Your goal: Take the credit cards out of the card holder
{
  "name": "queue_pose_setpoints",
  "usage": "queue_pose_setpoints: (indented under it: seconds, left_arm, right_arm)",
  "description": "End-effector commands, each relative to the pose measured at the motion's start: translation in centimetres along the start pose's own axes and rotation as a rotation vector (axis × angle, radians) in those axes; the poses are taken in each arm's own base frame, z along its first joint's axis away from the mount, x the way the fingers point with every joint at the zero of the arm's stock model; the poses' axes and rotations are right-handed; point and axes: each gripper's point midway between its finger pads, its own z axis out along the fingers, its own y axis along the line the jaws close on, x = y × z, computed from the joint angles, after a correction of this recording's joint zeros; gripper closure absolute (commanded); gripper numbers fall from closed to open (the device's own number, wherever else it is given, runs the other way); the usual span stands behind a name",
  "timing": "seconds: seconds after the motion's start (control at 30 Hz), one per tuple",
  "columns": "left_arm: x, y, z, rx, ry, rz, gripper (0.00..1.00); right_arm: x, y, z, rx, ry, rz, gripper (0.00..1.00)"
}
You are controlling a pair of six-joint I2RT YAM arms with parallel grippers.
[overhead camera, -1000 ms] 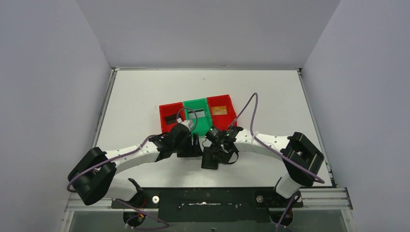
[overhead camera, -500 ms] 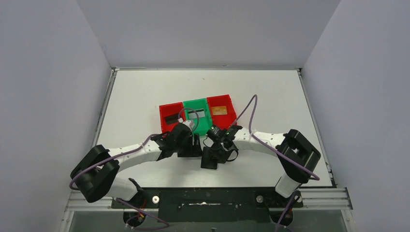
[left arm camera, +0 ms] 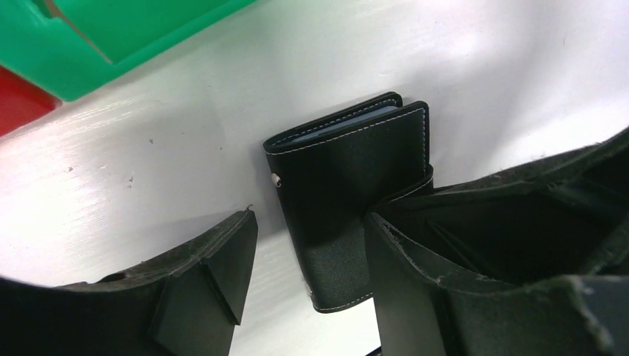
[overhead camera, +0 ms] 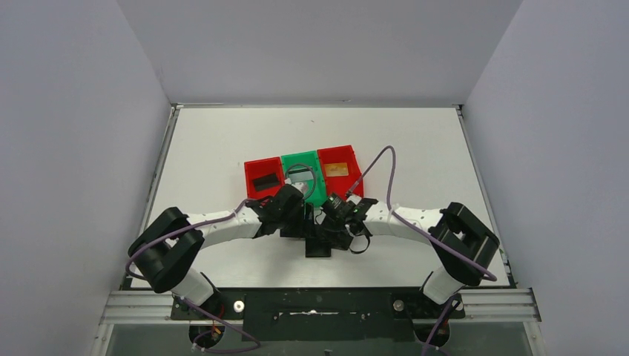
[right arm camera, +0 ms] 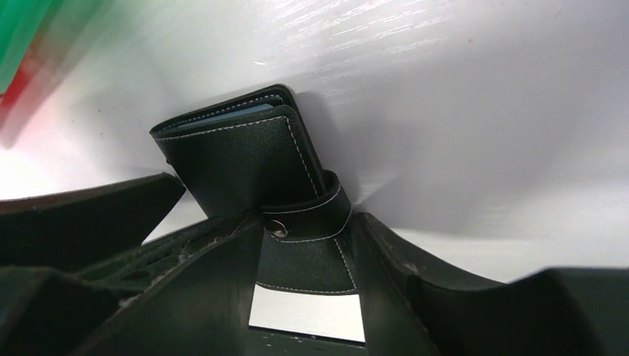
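White table point(overhead camera: 208, 141) carries a row of three bins point(overhead camera: 299, 156): red, green, red. Left gripper point(left arm camera: 310, 219) straddles the folded card holder point(left arm camera: 348, 170), which lies just in front of the bins, jaws apart and one finger clear; right gripper point(right arm camera: 308, 222) is clamped across its snap-tab end. One of the credit cards point(overhead camera: 263, 182) lies in each bin.

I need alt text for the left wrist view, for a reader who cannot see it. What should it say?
A folded black card holder with white stitching lies on the white table, between the spread fingers of the left pincer. A corner of a green bin and a bit of a red bin show at the upper left.
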Motion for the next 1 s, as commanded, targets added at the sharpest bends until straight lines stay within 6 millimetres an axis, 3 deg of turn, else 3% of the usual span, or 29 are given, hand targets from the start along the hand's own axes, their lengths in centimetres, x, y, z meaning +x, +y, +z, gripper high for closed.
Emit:
queue_pose_setpoints:
  seconds: [0.0,0.1,0.23,0.37,0.5,0.67,0.8,0.97]
  left_arm:
    - [-0.3,-0.4,0.3,-0.012,-0.012,0.023,0.47]
    - [-0.2,0.0,0.5,-0.024,-0.010,0.016,0.50]
    - [0.0,0.2,0.5,-0.029,-0.010,0.012,0.53]
    - [0.1,0.0,0.6,-0.015,-0.009,0.006,0.51]
    - [0.9,0.5,1.2,-0.030,0.040,-0.007,0.48]
    - [2.1,1.3,1.4,-0.053,0.068,-0.019,0.50]
    - [2.7,2.2,1.4,-0.081,0.073,-0.022,0.53]
    - [2.9,2.5,1.4,-0.093,0.074,-0.038,0.62]
  right_arm:
    - [-1.8,1.3,-1.6,-0.116,-0.098,-0.057,0.50]
    - [-2.6,1.5,-2.6,-0.141,-0.142,-0.065,0.45]
    - [-3.2,0.9,-2.4,-0.096,-0.134,-0.046,0.45]
    - [-3.3,1.3,-1.8,-0.084,-0.080,-0.011,0.53]
    - [-3.3,2.1,-1.6,-0.096,-0.056,0.015,0.55]
    - [-2.1,2.1,-0.9,-0.096,0.027,0.017,0.54]
    - [-1.3,0.9,-0.5,-0.053,0.057,0.013,0.54]
    - [-1.0,1.0,-1.0,-0.045,0.032,-0.038,0.51]
